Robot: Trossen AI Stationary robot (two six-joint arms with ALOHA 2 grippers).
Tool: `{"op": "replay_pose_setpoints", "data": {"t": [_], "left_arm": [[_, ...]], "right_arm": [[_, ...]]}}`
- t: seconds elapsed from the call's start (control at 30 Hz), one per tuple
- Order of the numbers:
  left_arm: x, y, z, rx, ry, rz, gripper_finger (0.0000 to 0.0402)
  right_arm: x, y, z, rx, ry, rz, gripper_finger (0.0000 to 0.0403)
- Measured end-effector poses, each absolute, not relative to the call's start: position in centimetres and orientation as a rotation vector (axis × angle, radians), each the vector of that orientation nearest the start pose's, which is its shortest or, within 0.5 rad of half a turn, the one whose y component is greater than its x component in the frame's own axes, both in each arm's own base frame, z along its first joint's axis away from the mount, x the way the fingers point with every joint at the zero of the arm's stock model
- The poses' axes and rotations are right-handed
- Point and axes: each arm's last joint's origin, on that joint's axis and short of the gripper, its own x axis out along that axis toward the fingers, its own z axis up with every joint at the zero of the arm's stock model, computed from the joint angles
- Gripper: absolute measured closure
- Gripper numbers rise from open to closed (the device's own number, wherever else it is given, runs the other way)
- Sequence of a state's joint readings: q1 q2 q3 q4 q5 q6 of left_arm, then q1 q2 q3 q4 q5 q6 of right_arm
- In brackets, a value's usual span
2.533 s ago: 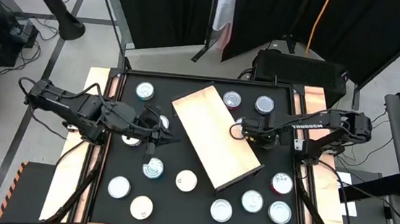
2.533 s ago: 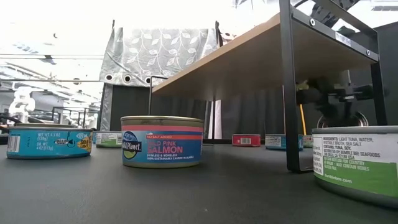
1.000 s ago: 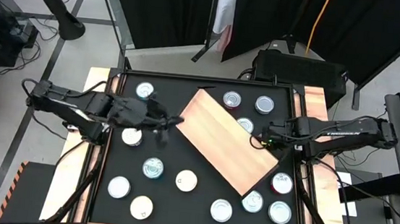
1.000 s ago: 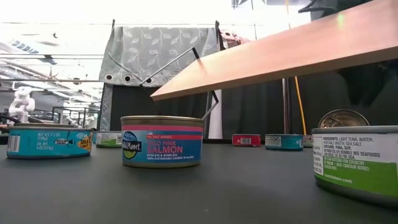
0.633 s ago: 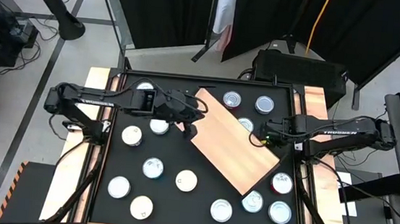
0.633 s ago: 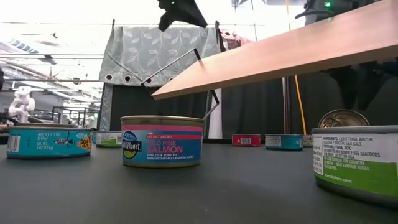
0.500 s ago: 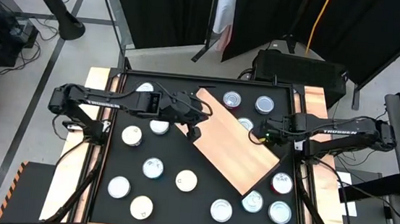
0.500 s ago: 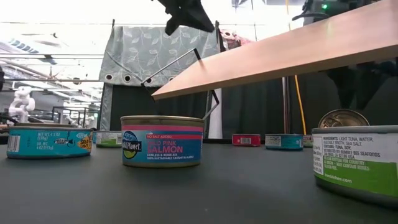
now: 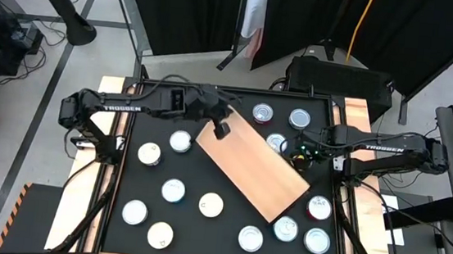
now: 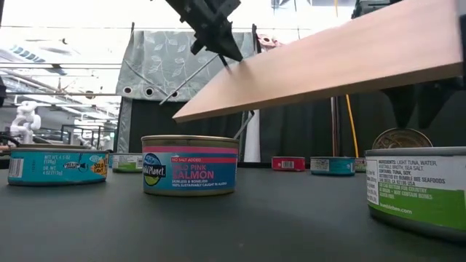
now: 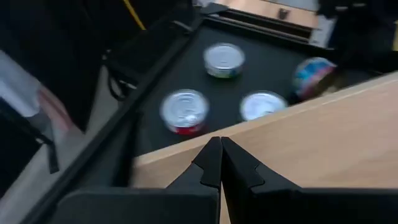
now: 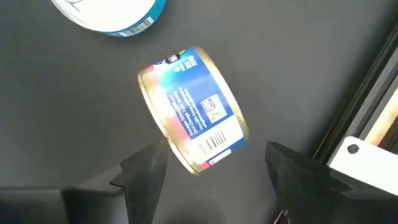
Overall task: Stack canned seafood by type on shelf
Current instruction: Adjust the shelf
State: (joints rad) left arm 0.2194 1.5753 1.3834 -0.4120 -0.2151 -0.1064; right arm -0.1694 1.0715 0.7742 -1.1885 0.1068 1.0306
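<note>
Since half a second ago the left arm has swung toward the back of the black bench [image 9: 225, 234], and its left gripper [image 9: 221, 130] now sits on the upper corner of the long pale wooden shelf board [image 9: 252, 167], where before it hung over the board's left corner. The board's near end has dipped and the whole board has slid slightly toward the front-left.

The left gripper's fingers [image 11: 211, 163] are pressed together, their tips touching the pale board's surface near its edge; they clasp nothing.

The right gripper [image 9: 300, 154] is by the board's right edge, its fingers [image 12: 146, 168] now standing well apart and holding nothing. A short round tin with a gold rim and blue-red label [image 12: 193, 109] lies tilted on its side on the bench between and just ahead of those open fingers, not touched by them.

Other tins lie scattered around the board; a pink-labelled salmon tin [image 10: 190, 165] stands in front.
</note>
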Motion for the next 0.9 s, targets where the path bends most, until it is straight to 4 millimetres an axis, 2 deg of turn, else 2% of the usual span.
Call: {"op": "replay_pose_setpoints", "data": {"t": [0.2, 0.37, 0.57, 0.9], "left_arm": [[34.3, 11.5, 32.0, -0.122, 0.567, 0.446, 0.0398], [33.9, 12.5, 31.9, -0.12, 0.57, 0.455, 0.0398], [34.0, 14.1, 32.1, -0.122, 0.509, 0.459, 0.0398], [33.8, 15.5, 31.3, -0.149, 0.536, 0.448, 0.0401]], "right_arm": [[15.1, -3.3, 22.5, 0.844, 1.237, -0.962, 0.0144], [14.9, -3.5, 22.7, 0.845, 1.239, -0.94, 0.0145], [14.7, -3.6, 24.6, 0.794, 1.205, -0.823, 0.0145], [14.5, -3.5, 24.9, 0.774, 1.201, -0.803, 0.0145]]}}
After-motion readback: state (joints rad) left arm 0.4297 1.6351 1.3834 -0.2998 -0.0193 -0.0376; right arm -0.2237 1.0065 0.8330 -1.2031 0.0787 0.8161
